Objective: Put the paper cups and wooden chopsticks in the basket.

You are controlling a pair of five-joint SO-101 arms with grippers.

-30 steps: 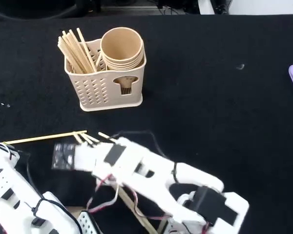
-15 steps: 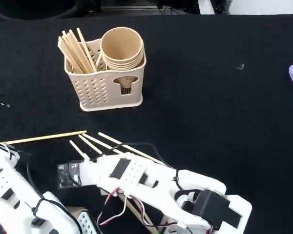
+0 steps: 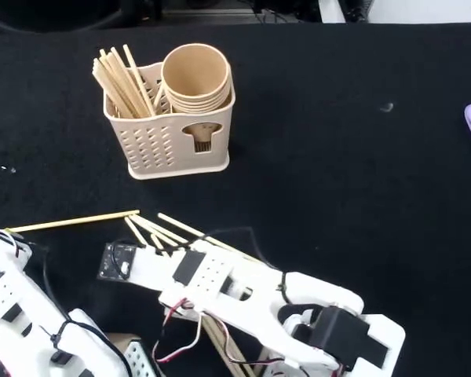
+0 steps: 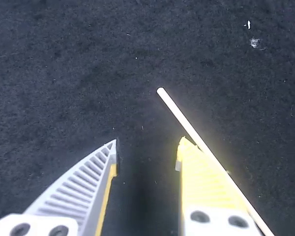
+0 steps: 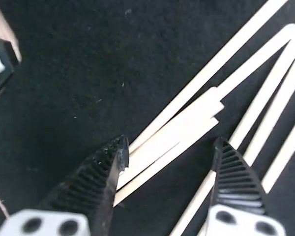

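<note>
Right end effector (image 5: 170, 147) is held wide open above the black surface (image 3: 337, 173), and nothing is gripped by it. A cluster of loose wooden chopsticks (image 5: 187, 129) is spread on the surface directly beneath it. Two of them lie pressed together across the gap between its dark ribbed fingers, and others run past its far finger. Whether the fingertips touch the sticks cannot be told. In the high view the same loose wooden chopsticks (image 3: 180, 226) are seen fanning out from under the front of the right arm.

Left end effector (image 4: 147, 145) is also parted, with bare surface between its white finger and its yellow finger, and nothing is held. A single wooden chopstick (image 4: 179, 117) lies just beside the outer edge of the yellow finger and reaches past its tip. In the high view this single wooden chopstick (image 3: 74, 221) meets the tips of the cluster at one end.

Well ahead of both end effectors, farther across the surface, a perforated basket (image 3: 161, 149) stands upright. A stack of paper cups (image 3: 196, 78) is nested in the compartment on the right arm's side. A bundle of standing chopsticks (image 3: 119, 82) leans in the other compartment.
</note>
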